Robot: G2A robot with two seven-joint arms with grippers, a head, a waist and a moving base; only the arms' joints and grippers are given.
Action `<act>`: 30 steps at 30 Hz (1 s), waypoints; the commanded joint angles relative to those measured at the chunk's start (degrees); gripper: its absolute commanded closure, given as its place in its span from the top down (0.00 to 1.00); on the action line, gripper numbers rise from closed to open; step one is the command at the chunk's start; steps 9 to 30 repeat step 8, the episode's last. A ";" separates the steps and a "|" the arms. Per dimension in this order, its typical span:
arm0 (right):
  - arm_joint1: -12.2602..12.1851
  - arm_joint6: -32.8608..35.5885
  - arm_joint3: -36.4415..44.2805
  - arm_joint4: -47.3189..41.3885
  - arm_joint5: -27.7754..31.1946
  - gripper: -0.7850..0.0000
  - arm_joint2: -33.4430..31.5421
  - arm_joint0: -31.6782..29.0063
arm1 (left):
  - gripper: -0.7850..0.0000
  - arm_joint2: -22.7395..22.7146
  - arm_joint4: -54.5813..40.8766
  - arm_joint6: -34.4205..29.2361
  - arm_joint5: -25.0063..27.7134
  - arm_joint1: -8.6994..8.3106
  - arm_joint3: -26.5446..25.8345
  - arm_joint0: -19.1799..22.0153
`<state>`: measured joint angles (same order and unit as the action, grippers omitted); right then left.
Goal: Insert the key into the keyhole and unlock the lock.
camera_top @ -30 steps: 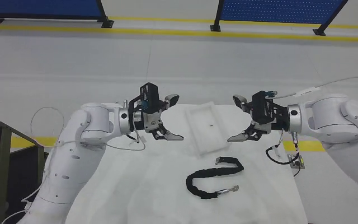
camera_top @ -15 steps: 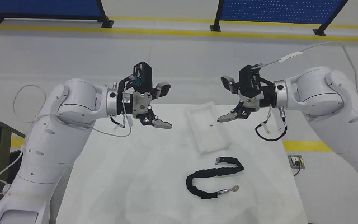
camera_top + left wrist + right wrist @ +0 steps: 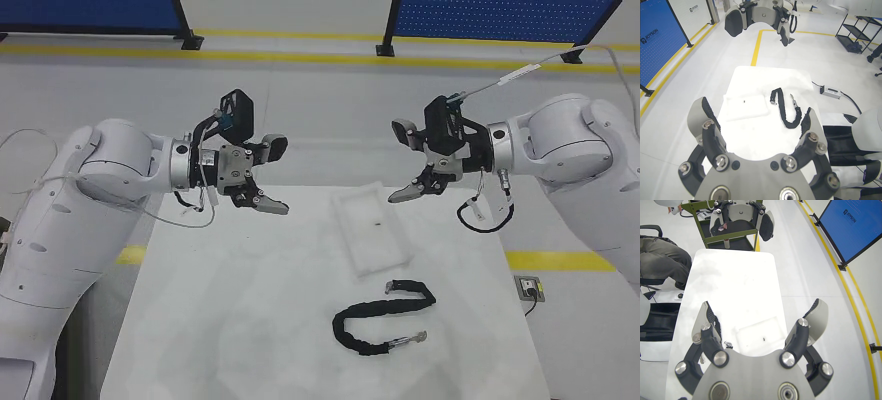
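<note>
– On the table, where does the lock sit?
– The lock (image 3: pixel 781 108) lies flat on the table (image 3: pixel 230 300). It is a black sleeved cable bent into a loose S, on the side nearer the robot and toward its right. Its two ends lie unjoined, and one shows a bare metal tip.
– Anything beside it?
– A white tray (image 3: pixel 365 245) sits just beyond the lock, not touching it. One dark speck (image 3: pixel 378 225) lies in the tray, too small to tell what it is.
– And the key?
– I cannot make it out for certain.
– Left gripper?
– The left gripper (image 3: pixel 273 178) hangs in the air by the table's far edge, on the left. Its fingers are spread wide and hold nothing.
– Right one?
– The right gripper (image 3: pixel 402 162) hangs by the same far edge, just past the tray, fingers spread as wide and bare. The two grippers face each other, both well apart from the lock.
</note>
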<state>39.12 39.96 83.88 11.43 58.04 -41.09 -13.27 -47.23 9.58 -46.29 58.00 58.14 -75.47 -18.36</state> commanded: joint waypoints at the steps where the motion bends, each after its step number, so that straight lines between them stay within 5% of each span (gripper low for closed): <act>1: 0.32 0.12 -0.11 0.07 -0.04 1.00 0.40 0.58 | 1.00 1.15 -1.09 0.00 0.00 -0.64 0.79 1.53; 30: 0.64 0.03 -0.38 0.50 -0.04 1.00 0.74 1.18 | 1.00 2.74 -4.29 0.00 0.00 -1.39 2.13 3.25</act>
